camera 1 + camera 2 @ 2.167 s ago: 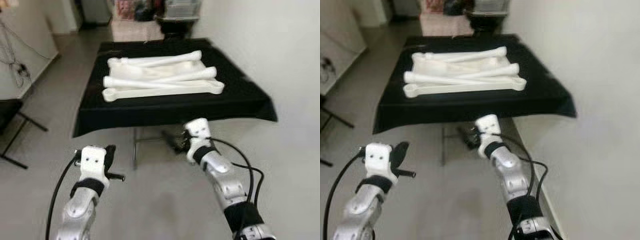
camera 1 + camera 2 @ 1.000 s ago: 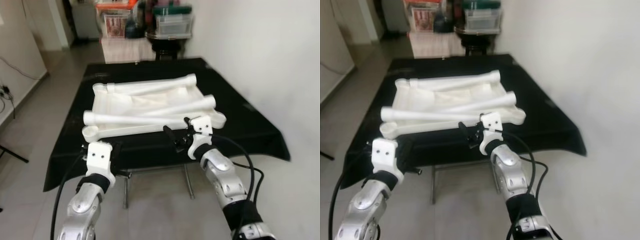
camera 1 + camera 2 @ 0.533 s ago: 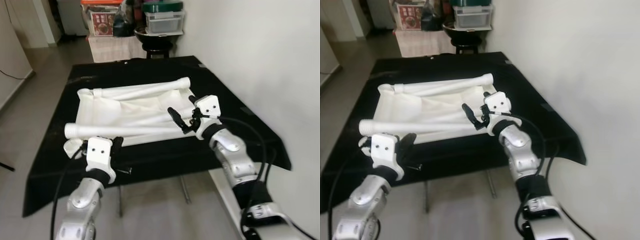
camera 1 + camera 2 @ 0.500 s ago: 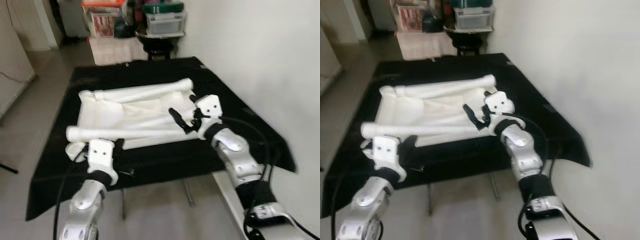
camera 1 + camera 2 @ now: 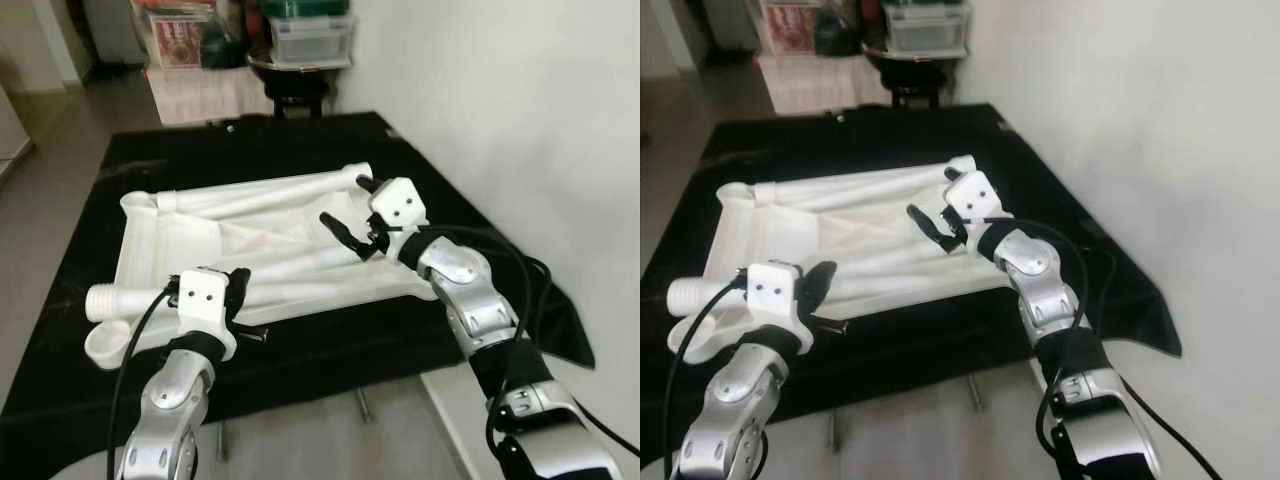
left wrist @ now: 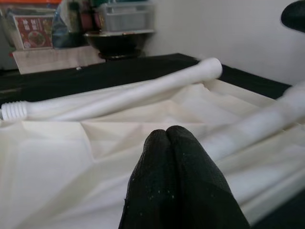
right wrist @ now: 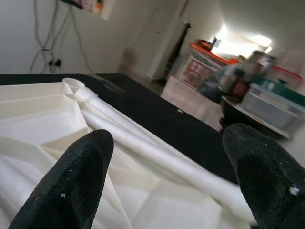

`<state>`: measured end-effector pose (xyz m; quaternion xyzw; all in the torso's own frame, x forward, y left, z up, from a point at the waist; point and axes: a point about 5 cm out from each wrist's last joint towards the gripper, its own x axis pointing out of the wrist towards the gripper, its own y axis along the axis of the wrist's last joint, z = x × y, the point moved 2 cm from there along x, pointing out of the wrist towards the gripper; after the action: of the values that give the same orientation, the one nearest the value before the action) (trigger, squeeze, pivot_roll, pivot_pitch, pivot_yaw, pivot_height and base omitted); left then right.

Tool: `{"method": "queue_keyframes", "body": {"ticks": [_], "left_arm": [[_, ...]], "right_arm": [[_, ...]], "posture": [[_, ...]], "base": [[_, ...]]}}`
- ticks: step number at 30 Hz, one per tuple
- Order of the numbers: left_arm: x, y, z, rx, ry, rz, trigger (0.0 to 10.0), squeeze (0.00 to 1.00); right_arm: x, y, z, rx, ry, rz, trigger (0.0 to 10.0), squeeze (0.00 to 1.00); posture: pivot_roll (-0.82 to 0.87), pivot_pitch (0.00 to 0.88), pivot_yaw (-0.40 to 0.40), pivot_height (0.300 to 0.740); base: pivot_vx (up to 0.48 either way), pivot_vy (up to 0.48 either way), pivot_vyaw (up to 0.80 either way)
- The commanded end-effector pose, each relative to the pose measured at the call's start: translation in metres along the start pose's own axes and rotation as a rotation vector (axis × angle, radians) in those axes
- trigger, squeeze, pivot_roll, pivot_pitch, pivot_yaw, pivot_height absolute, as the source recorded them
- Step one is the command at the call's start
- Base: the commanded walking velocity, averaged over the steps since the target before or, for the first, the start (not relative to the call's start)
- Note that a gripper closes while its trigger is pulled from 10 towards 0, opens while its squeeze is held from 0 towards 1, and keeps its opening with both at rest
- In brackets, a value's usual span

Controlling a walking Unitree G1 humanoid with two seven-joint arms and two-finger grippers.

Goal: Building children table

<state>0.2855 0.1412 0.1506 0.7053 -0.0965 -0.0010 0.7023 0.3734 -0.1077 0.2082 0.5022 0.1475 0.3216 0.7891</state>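
An upturned white tabletop (image 5: 200, 240) lies on the black-draped table (image 5: 300, 140). Two white legs lie along its far edge. Another leg (image 5: 110, 300), with a threaded end, crosses its near side. My right gripper (image 5: 350, 208) is open and hovers over the right end of the legs; in its wrist view the fingers (image 7: 71, 186) straddle a leg (image 7: 143, 148) without touching it. My left gripper (image 5: 240, 290) is shut and empty, over the near edge, with its fingertips (image 6: 174, 181) pointing across the panel toward the far legs (image 6: 119, 95).
A white wall (image 5: 520, 120) runs close along the table's right side. A dark stool and storage bins (image 5: 300, 40) stand beyond the far end. Open floor (image 5: 60, 100) lies to the left. A round corner socket (image 5: 105, 345) of the tabletop sticks out at the near left.
The camera has come closer, so the table sits nearer and lower in view. My right gripper has reached further over the legs. My left gripper now hangs above the tabletop's near edge.
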Motion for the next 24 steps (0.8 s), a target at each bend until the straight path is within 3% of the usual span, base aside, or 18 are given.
{"method": "queue_keyframes", "body": {"ticks": [1,8,11,13,16,18,22,24], "left_arm": [[-0.001,-0.008,-0.006,0.014,0.035,-0.039,10.0,0.0],[-0.002,-0.012,-0.008,0.027,0.039,-0.076,10.0,0.0],[-0.004,-0.013,-0.004,0.044,0.006,-0.084,10.0,0.0],[-0.004,-0.013,-0.004,0.044,0.006,-0.084,10.0,0.0],[-0.006,-0.016,0.004,0.036,-0.064,-0.108,10.0,0.0],[-0.012,-0.023,0.022,0.023,-0.203,-0.152,10.0,0.0],[-0.016,-0.025,0.03,0.017,-0.274,-0.168,10.0,0.0],[-0.017,-0.024,0.034,0.007,-0.298,-0.161,10.0,0.0]], "right_arm": [[0.005,0.006,-0.011,-0.018,0.073,0.028,10.0,0.0],[0.001,0.01,-0.009,-0.102,0.153,0.011,10.0,0.0],[0.001,0.006,0.003,-0.261,0.209,-0.09,10.0,0.0],[0.001,0.006,0.003,-0.261,0.209,-0.09,10.0,0.0],[0.0,0.003,0.009,-0.334,0.263,-0.165,10.0,0.0],[-0.003,0.0,0.023,-0.389,0.315,-0.303,10.0,0.0],[-0.003,0.001,0.036,-0.371,0.319,-0.407,10.0,0.0],[-0.002,0.005,0.046,-0.287,0.338,-0.493,10.0,0.0]], "posture": [[-0.31,0.0,-0.07,0.74],[-0.27,0.0,-0.049,0.74],[-0.26,0.0,-0.052,0.74],[-0.26,0.0,-0.052,0.74],[-0.26,0.0,-0.058,0.74],[-0.25,0.005,-0.066,0.74],[-0.25,0.006,-0.07,0.74],[-0.25,0.016,-0.079,0.74]], "base": [[0.0,0.0,0.8],[0.0,0.0,0.8],[0.0,0.0,0.53],[0.0,0.0,0.0],[0.0,0.0,0.0],[0.0,0.0,0.0],[0.0,0.0,0.0],[0.0,0.0,0.0]]}}
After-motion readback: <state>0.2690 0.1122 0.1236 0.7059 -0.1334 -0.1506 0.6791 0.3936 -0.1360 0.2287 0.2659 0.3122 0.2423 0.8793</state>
